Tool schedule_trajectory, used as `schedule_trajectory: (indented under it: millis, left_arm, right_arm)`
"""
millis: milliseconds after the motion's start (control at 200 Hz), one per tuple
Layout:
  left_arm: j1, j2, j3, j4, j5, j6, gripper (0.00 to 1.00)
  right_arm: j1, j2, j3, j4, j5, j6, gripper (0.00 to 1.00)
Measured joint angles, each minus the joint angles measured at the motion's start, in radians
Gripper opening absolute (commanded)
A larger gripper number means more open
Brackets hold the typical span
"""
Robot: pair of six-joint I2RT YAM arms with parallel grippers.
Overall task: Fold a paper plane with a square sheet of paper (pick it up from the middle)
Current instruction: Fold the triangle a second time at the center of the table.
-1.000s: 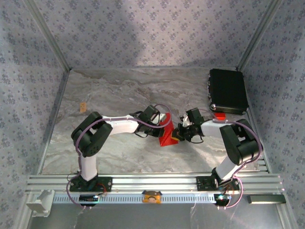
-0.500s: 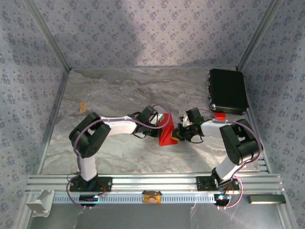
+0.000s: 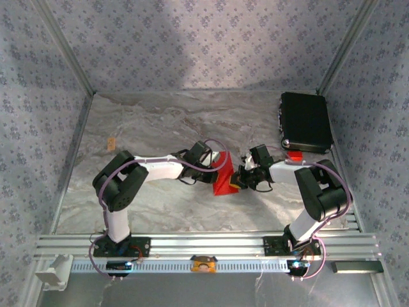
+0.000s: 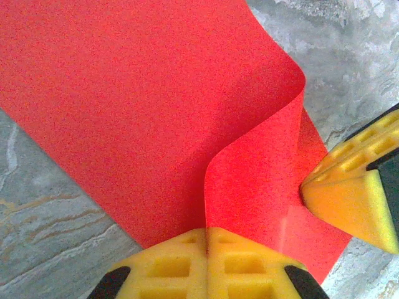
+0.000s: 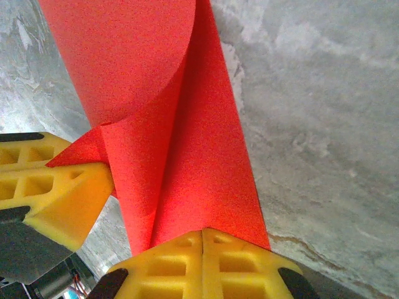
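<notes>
Red square sheet of paper [image 4: 124,93] — curled — gripped by closed left hand [image 4: 207,235] and pressed down by closed right hand [image 5: 202,237].

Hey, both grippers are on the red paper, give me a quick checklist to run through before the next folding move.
1. Left gripper shut on the square sheet of paper: ok.
2. Right gripper shut and pressing down on the same sheet: ok.
3. Sharp crease formed: not ok, the sheet only curls softly.
4. Edges lined up: cannot tell.
5. Black case well apart from both arms: not ok, it is close to the right arm.
</notes>
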Motion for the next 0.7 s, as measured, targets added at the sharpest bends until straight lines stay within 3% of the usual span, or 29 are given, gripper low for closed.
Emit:
schedule_trajectory:
  millis: [705]
  left_arm:
    - [0.000,0.001,-0.001,-0.002,-0.015,0.000,0.05]
  right_arm:
    - [-0.001,-0.002,0.000,-0.001,0.001,0.000,0.00]
